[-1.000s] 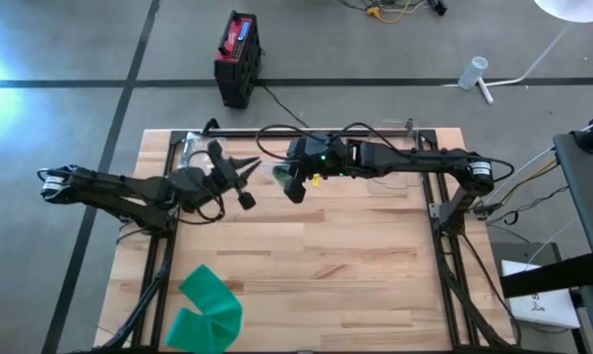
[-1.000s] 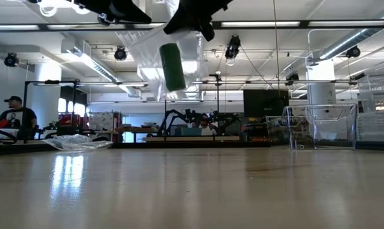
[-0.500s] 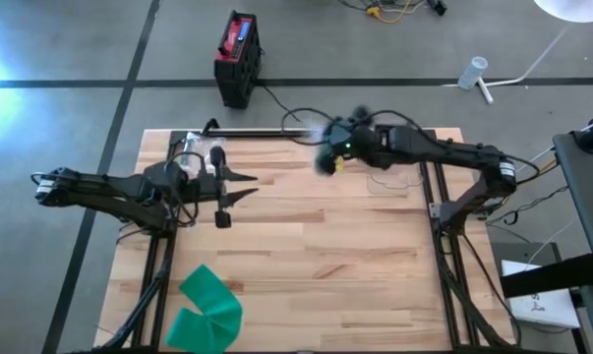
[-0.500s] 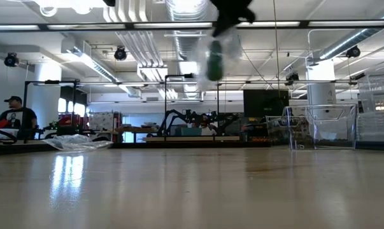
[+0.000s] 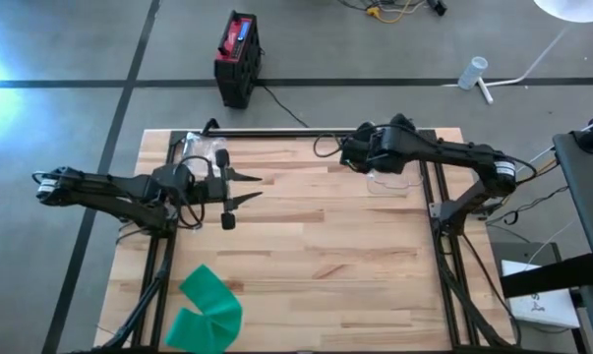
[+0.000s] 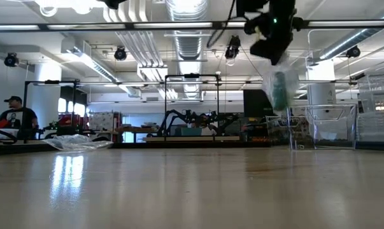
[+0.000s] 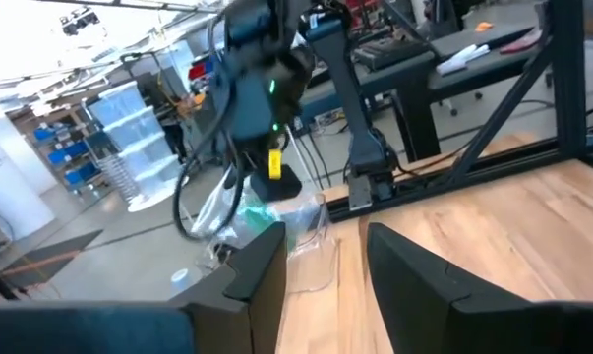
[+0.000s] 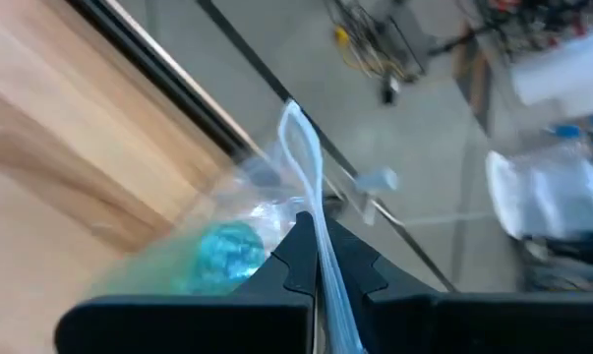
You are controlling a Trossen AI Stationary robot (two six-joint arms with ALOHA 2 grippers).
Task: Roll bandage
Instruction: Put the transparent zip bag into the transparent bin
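Right gripper [image 8: 321,258]; bagged bandage roll [image 6: 280,89] upright

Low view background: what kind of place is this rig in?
Probably a robotics lab or workshop. Exposed ceiling ducts and strip lights run overhead, another dark robot arm stands on a far bench, and clear plastic bins sit at the table's far edge. A person sits at the left.

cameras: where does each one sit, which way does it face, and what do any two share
High view: overhead, straight down; left gripper open, right gripper over the clear bin.
Low view: table height, level across; right gripper dangling the bagged green roll.
Left wrist view: past its fingers toward the right arm.
Right wrist view: shut on the bag.
All but the high view show the bag.
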